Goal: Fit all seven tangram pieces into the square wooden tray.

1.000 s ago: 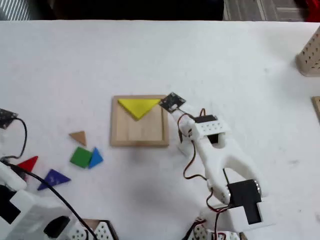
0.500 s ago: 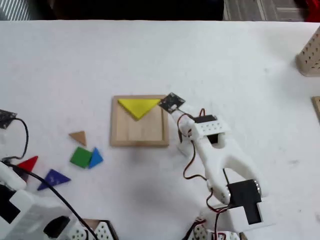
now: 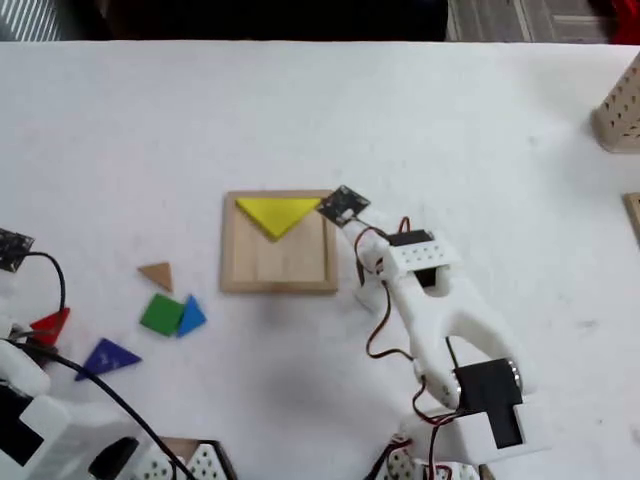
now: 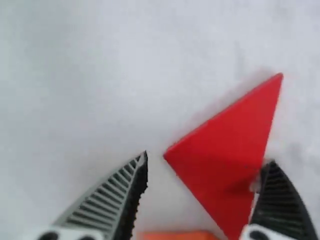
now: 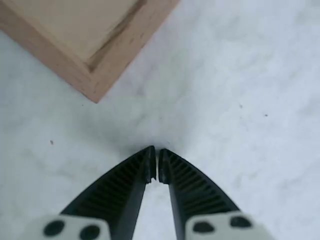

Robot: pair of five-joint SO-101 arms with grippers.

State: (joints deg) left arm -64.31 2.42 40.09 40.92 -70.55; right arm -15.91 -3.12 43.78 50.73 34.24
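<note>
though spread open around the red triangle [image 4: 227, 155] near the left edge of the worktop [image 3: 450, 110], grips nothing yet with the left jaws; if closed off-centre on its slanted sides, could squirt it away. holds the right jaws clenched, empty, by a corner of the tray [image 3: 280, 287].

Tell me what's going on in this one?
The left gripper is open around the red triangle on the table, not yet closed on it. The right gripper is shut, beside a corner of the wooden tray. Only the yellow triangle lies in the tray; the tan triangle, green square, blue triangle and purple triangle lie loose on the table.
</note>
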